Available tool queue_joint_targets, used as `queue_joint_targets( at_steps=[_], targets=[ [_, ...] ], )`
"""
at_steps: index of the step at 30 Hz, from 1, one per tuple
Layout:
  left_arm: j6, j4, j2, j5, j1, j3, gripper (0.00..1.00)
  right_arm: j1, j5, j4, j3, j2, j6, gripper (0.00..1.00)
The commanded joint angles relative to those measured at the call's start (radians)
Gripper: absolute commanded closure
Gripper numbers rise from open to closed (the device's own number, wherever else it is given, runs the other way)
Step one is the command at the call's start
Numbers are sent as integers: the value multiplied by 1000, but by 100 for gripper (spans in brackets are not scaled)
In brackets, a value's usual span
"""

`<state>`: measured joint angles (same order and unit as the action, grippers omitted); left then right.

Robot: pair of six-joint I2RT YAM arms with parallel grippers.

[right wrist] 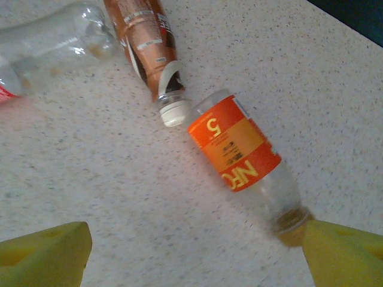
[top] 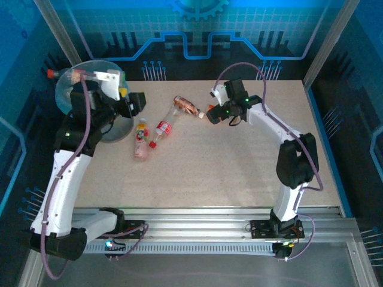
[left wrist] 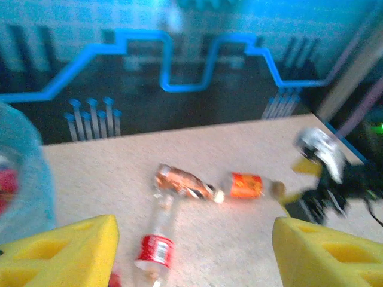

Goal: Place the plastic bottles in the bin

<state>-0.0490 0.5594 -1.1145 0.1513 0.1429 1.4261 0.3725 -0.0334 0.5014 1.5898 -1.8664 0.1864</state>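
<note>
Speckled beige table (top: 239, 173), dark backdrop wall (top: 78, 36) with a bright blue circuit line (top: 179, 45), ribbed metal rail (top: 209, 230) along the near edge

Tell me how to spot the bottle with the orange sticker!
Look at the speckled table, at the bottles lying in its middle. The one closest to the right arm's yellow fingers is it: a clear bottle on its side with a bright orange label, while its neighbour has a coppery brown label.

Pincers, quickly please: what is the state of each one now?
Left pincer: open, holding nothing.
Right pincer: open, holding nothing; the orange-labelled bottle lies with one end near a finger.
</note>
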Motion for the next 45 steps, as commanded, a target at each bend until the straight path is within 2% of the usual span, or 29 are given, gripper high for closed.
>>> queue_joint_targets(
  at_steps=[1,5,16,19,23,29,30,37,40,45],
  targets=[
    [10,13,-9,116,37,-47,31,-35,72,30,76,-81,174,7],
    [-10,-7,-42,154,73,-70,30,-68,66,46,168,-198,221,5],
    [-18,-49,-151,156,104,-15,29,-96,83,196,421,-454,287,5],
    [-25,-62,-158,155,107,-22,29,-94,94,242,447,-507,299,8],
    [-39,-64,-160,150,110,-26,29,-94,115,296,456,-502,302,21],
    [-96,-60,-135,109,113,-21,29,-95,119,295,376,-379,285,44],
    [-110,-58,-132,102,113,-18,29,-95,123,307,364,-352,278,45],
    [-224,-79,-116,104,130,-10,26,-80,203,260,156,-46,163,47],
    [-254,-125,-131,155,167,-12,24,-51,282,230,55,116,102,47],
    [-261,-230,-173,277,266,3,13,26,394,120,-122,383,26,47]
  ],
)
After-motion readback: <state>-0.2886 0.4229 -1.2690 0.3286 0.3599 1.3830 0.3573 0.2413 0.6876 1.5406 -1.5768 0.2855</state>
